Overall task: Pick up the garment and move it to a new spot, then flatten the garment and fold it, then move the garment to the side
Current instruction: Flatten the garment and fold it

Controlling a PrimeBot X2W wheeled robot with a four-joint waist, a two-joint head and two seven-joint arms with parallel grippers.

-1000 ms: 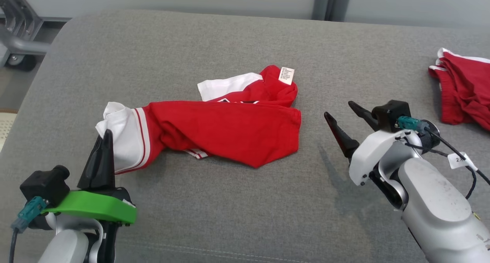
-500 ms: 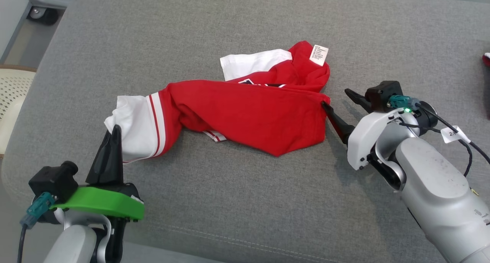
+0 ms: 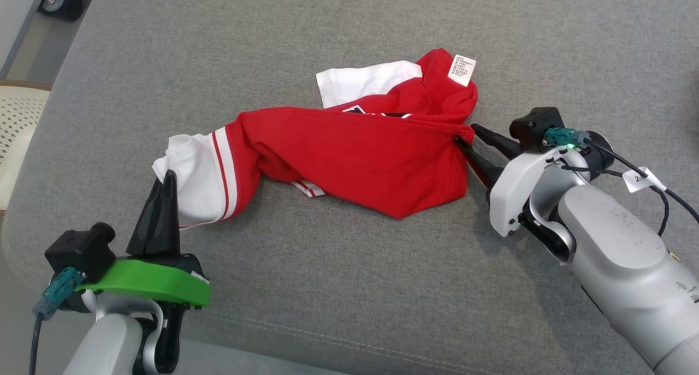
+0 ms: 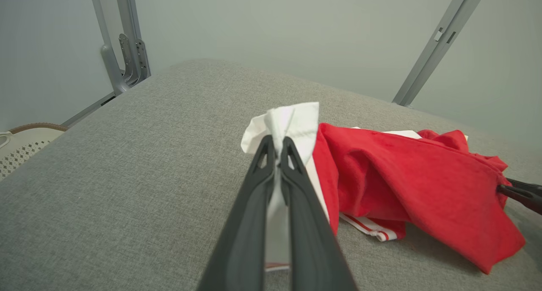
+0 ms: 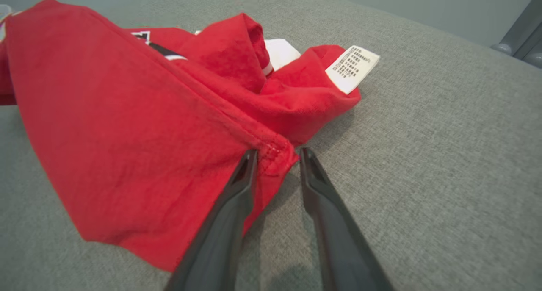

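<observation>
Black fingers of the left hand [image 3: 166, 179] are clamped shut on the white sleeve [image 3: 191, 184] of the crumpled red-and-white cotton shirt [image 3: 349, 156]. The right hand [image 3: 466, 134] is part-way open, its two fingers standing on either side of the red hem corner [image 5: 273, 155], not yet pinching it. Between the hands the shirt lies bunched in the middle of the grey fabric-covered tabletop [image 3: 327, 25], its white care label [image 3: 462, 69] turned up. Bare grey cloth stretches beyond and to the right. The stitched front edge [image 3: 327, 338] runs just below the left hand.
</observation>
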